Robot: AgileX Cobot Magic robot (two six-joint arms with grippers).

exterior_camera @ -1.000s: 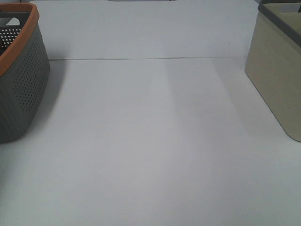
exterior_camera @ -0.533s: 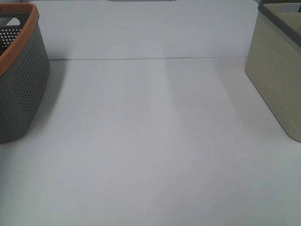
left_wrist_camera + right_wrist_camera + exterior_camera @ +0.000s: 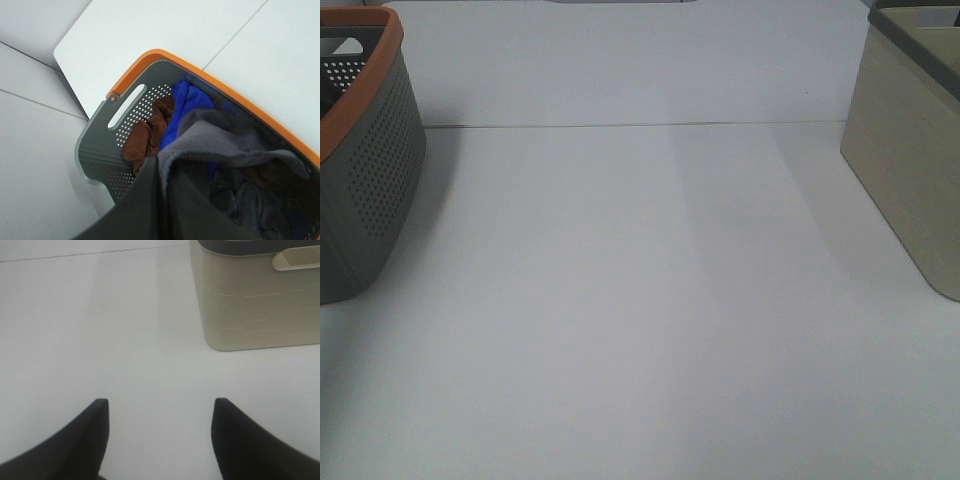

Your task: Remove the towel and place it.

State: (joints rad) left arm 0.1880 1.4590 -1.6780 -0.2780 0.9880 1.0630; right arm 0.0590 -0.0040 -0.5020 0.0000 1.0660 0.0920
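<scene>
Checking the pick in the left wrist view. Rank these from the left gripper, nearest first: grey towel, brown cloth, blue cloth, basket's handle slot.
1. The grey towel, pinched in the left gripper.
2. The brown cloth and the blue cloth, both in the basket just beyond; too close to call.
3. The handle slot, in the basket's end wall, farthest.

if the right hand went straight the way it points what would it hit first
Probably just the white table; the right hand points past the beige basket, depth unclear.
</scene>
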